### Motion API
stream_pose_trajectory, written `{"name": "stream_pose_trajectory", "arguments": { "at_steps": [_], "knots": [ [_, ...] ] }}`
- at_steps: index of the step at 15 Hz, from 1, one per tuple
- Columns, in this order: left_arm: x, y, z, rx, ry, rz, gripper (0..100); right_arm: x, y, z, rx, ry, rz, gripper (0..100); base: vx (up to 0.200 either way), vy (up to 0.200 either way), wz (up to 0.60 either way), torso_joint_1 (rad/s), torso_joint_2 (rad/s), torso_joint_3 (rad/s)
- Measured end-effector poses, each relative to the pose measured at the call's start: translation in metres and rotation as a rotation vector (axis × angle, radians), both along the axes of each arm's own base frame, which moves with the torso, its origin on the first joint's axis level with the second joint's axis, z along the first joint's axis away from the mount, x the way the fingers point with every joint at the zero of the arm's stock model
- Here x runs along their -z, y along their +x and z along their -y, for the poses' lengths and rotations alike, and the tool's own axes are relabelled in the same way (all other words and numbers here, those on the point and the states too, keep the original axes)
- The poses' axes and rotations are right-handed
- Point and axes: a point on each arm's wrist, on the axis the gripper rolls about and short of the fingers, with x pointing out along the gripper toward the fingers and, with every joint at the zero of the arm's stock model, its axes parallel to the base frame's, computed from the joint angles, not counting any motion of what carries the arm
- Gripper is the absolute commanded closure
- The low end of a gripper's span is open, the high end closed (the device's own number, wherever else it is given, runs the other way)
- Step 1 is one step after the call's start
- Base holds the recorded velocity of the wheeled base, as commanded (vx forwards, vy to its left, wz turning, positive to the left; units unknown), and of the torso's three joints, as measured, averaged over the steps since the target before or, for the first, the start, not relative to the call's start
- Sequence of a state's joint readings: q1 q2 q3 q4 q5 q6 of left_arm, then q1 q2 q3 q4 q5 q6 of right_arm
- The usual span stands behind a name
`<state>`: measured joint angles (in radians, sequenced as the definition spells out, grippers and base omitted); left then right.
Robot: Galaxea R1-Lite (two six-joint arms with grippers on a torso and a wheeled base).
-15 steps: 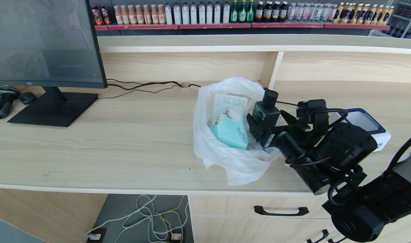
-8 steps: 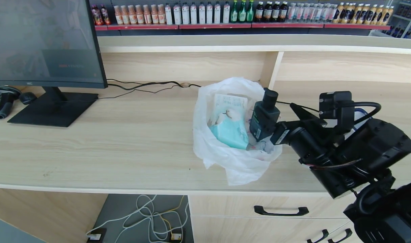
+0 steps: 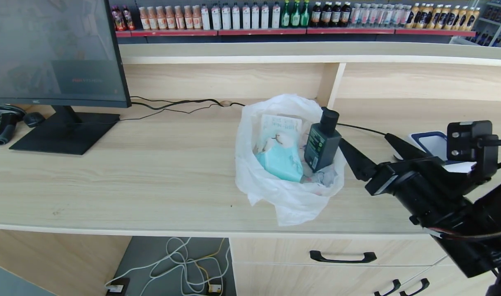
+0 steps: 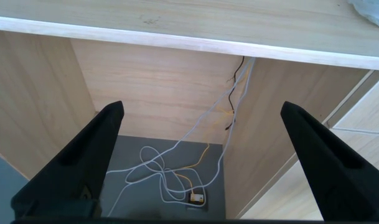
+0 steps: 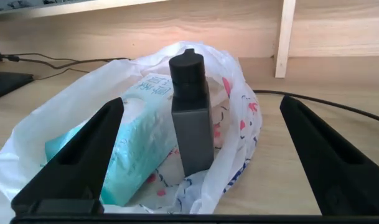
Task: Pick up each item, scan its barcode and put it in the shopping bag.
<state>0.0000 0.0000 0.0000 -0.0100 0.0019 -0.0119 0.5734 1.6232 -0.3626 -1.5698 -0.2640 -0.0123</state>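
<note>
On wooden counter [image 3: 151,172]: shopping bag [image 3: 287,201] holds dark bottle [image 3: 321,144] | right tool [image 3: 363,137] released | left tool [image 4: 201,106] released | drinks shelf [image 3: 254,31] behind

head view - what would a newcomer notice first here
The white shopping bag in the middle of the wooden counter draws the eye, with a dark bottle standing in it beside a teal pack. Just to its right, the right gripper hangs open and empty. A big dark monitor stands at the counter's far left.
</note>
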Motion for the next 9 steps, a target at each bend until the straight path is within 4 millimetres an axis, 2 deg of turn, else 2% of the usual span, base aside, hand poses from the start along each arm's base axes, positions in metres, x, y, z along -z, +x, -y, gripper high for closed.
{"name": "stream_pose_trajectory", "arguments": {
  "at_steps": [5,9],
  "knots": [
    [0.000,0.000,0.000,-0.001,-0.001,0.000,0,0.019,-0.061,0.035,-0.028,-0.017,-0.066,0,0.000,0.000,0.00,0.000,0.00,0.000],
    [0.000,0.000,0.000,-0.001,-0.001,0.000,0,0.013,-0.092,0.053,-0.070,0.089,-0.033,0,0.000,0.000,0.00,0.000,0.00,0.000]
  ]
}}
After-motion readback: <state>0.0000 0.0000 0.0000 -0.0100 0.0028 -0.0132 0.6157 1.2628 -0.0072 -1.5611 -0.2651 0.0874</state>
